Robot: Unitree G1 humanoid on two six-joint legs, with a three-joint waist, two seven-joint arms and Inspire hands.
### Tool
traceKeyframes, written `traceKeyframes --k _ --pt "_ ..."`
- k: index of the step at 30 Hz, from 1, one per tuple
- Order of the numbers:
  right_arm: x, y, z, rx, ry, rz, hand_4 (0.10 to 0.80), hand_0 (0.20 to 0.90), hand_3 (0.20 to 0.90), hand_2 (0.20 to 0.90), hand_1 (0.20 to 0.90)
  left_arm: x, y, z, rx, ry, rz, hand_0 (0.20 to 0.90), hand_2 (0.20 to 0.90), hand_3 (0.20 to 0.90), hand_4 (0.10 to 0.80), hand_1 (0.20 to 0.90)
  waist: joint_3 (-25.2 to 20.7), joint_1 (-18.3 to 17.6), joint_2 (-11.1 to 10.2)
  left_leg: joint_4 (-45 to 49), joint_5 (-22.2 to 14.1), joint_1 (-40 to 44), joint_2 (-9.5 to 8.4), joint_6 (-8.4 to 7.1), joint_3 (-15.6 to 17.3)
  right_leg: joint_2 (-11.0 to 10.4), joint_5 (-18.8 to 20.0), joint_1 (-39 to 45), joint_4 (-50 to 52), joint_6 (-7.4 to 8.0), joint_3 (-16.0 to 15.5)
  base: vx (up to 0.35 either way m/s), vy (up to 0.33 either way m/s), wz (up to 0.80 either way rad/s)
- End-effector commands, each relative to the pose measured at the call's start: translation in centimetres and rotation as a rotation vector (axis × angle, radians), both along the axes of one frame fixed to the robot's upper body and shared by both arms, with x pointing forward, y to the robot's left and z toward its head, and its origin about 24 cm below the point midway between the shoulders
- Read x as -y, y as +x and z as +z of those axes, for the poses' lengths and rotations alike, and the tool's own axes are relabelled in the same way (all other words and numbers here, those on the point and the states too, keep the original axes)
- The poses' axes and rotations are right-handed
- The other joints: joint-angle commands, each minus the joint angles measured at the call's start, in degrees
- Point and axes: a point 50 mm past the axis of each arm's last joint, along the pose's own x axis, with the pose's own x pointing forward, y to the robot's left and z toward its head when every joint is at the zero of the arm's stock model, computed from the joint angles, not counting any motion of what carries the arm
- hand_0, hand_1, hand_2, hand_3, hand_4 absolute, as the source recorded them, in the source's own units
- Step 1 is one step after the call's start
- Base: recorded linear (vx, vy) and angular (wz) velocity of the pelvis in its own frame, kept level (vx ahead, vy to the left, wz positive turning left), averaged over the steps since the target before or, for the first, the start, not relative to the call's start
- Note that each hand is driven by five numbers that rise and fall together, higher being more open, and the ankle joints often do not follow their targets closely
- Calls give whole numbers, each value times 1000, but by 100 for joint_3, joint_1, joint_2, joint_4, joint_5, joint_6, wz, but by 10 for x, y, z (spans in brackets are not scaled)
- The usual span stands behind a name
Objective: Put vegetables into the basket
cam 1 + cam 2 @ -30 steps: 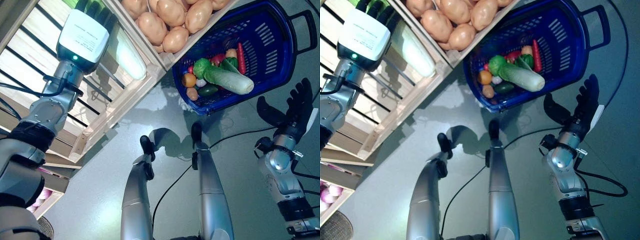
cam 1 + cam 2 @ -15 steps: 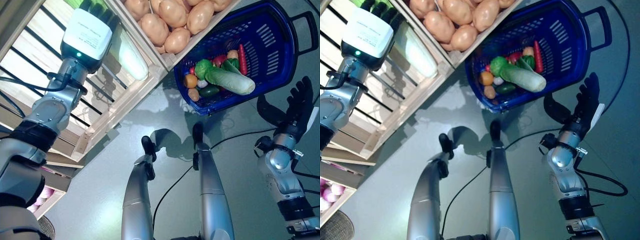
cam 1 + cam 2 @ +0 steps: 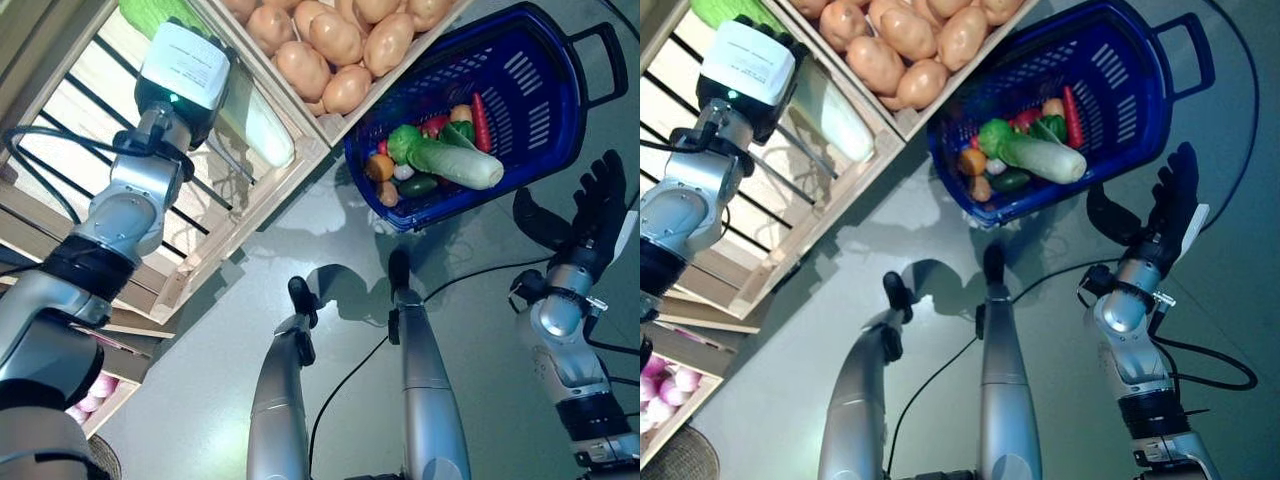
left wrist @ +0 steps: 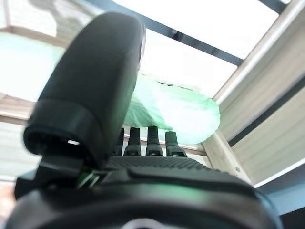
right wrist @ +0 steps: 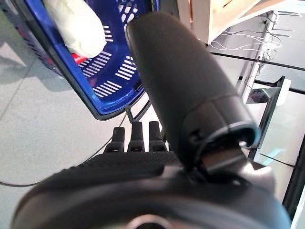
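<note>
Cabbage (image 4: 176, 107) beneath open left hand (image 4: 105, 95)

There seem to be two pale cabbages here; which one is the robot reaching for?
The cabbage in the wooden crate, at its left hand; the other cabbage lies in the blue basket.

I see a deep blue slotted basket (image 3: 545, 90) on grey floor (image 3: 200, 370); inside, a white-and-green cabbage (image 3: 450, 160), a red chilli (image 3: 481, 120), an orange fruit (image 3: 378, 167); tan potatoes (image 3: 335, 45) fill a pale wood crate (image 3: 255, 200) — both hands (image 3: 1165, 215) black.
</note>
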Motion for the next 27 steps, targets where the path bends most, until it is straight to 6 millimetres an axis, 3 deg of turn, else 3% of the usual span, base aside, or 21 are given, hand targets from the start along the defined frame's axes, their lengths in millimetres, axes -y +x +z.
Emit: traceKeyframes --k 1,4,11,17,27 --pt "11 -14 46 207 -47 -33 800 900 900 900 900 -80 -8 -29 -139 -119 391 900 900 900 800 900 105 -263 -34 267 -66 -71 -42 10 97 102 -15 435 1 -183 -277 3 -7 -8" --pt "12 -16 45 203 -44 -26 800 900 900 900 900 -74 -15 -6 87 -70 311 900 900 900 800 900 105 -242 -40 253 -63 -31 -42 7 96 105 -27 493 -20 -193 -283 6 -9 5" --pt "12 -18 39 204 -38 -31 800 900 900 900 900 -58 -23 21 324 87 119 900 900 900 800 900 105 -210 -78 269 -76 -30 -23 -6 85 109 -35 511 -19 -199 -324 2 -16 6" --pt "10 -16 37 205 -41 -18 800 900 900 900 900 -43 -20 21 323 149 33 900 900 900 800 900 105 -235 -102 237 -65 -4 -31 -8 95 129 -35 527 -25 -198 -329 4 -6 2" --pt "13 -15 38 201 -51 -11 800 900 900 900 900 -50 -15 15 284 192 45 900 900 900 800 900 105 -296 -109 266 -63 -35 -17 -13 129 118 -33 453 42 -178 -271 0 0 0"
